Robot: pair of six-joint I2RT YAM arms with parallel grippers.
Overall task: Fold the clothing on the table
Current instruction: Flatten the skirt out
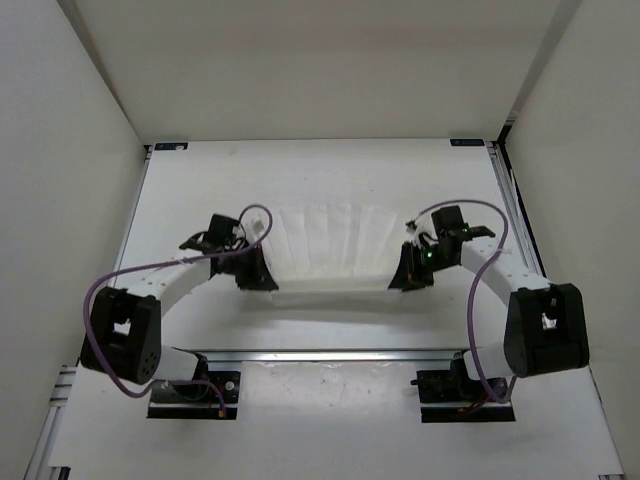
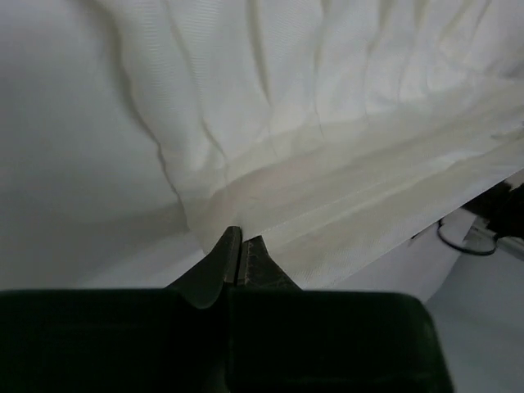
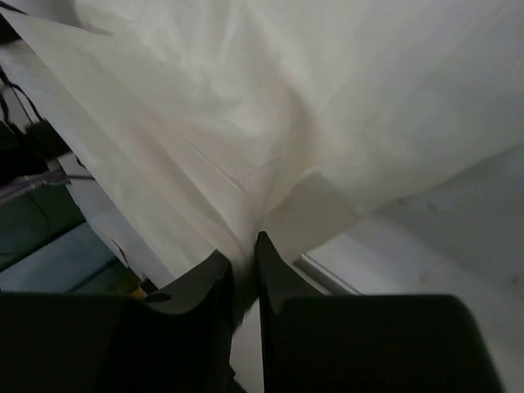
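The clothing (image 1: pixel 330 245), a white pleated fan-shaped garment, lies spread on the white table (image 1: pixel 330 165) between my two arms. Its near edge is lifted and folded over in a flat band. My left gripper (image 1: pixel 256 276) is at the near left corner, and in the left wrist view it (image 2: pixel 239 239) is shut on the clothing (image 2: pixel 327 123) at that edge. My right gripper (image 1: pixel 405 274) is at the near right corner. Seen from the right wrist, its (image 3: pixel 243 250) jaws stand a narrow slit apart, with the clothing (image 3: pixel 246 123) drawn to a point between them.
A silver rail (image 1: pixel 330 355) crosses just in front of the near edge of the clothing, with both arm bases on the near side of the rail. Purple cables (image 1: pixel 105 290) loop off each arm. White walls close in the left, right and far sides of the table.
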